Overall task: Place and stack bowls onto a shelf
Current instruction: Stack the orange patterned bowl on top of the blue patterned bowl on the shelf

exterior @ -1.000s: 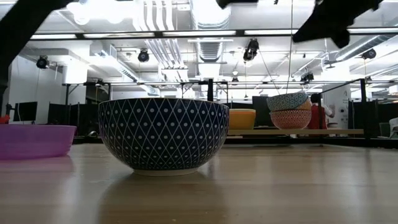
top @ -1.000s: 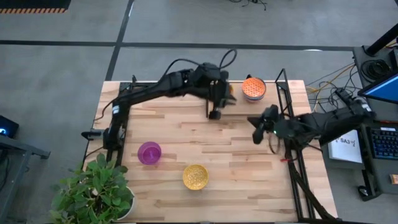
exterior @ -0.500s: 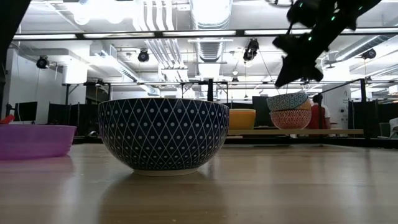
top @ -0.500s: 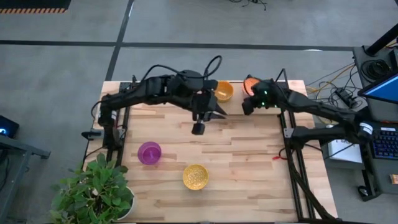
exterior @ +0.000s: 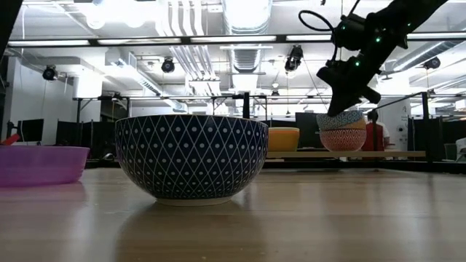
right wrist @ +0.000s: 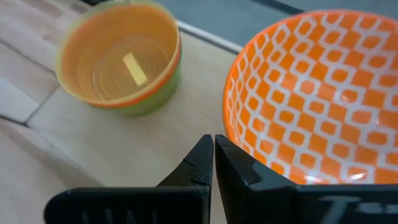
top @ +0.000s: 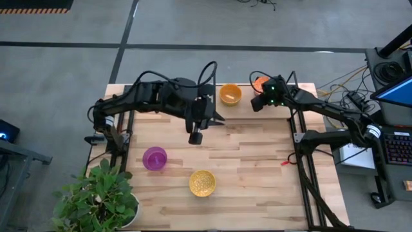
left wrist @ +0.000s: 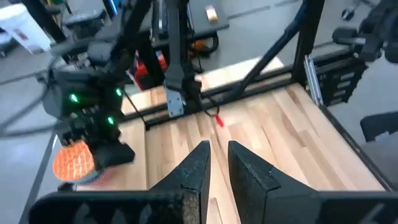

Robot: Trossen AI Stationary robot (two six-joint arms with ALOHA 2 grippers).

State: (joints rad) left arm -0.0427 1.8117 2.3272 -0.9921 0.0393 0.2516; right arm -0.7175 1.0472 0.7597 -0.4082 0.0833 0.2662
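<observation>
On the shelf (exterior: 393, 153) at the table's far edge, the orange patterned bowl (top: 260, 82) sits on top of another bowl (exterior: 342, 140). The yellow bowl (top: 230, 94) stands to its left. My right gripper (right wrist: 213, 144) is shut and sits just outside the orange patterned bowl's rim (right wrist: 231, 134), on its near-left side. My left gripper (top: 195, 136) hovers over the middle of the table, open by a narrow gap (left wrist: 217, 163) and empty. The purple bowl (top: 154, 158) and the gold patterned bowl (top: 202, 183) rest on the tabletop. In the low view a blue-and-white patterned bowl (exterior: 191, 159) stands nearest the camera. My right gripper comes down at a slant from the table's right side, with its shut fingertips (exterior: 339, 109) right at the top bowl's rim (exterior: 329, 115). I cannot tell whether they touch the rim. Nothing is between the fingers.
A green potted plant (top: 96, 200) stands at the table's near-left corner. Black frame posts (top: 297, 135) run along the right edge and others (top: 122, 132) along the left. Bare wood (top: 257, 167) lies between the loose bowls and the right posts.
My left gripper has drawn back from the shelf toward the table's near-left, uncovering the yellow bowl, which has stayed in place. My right arm has swung from the table's right side toward the far edge and come down at the orange patterned bowl's rim.
</observation>
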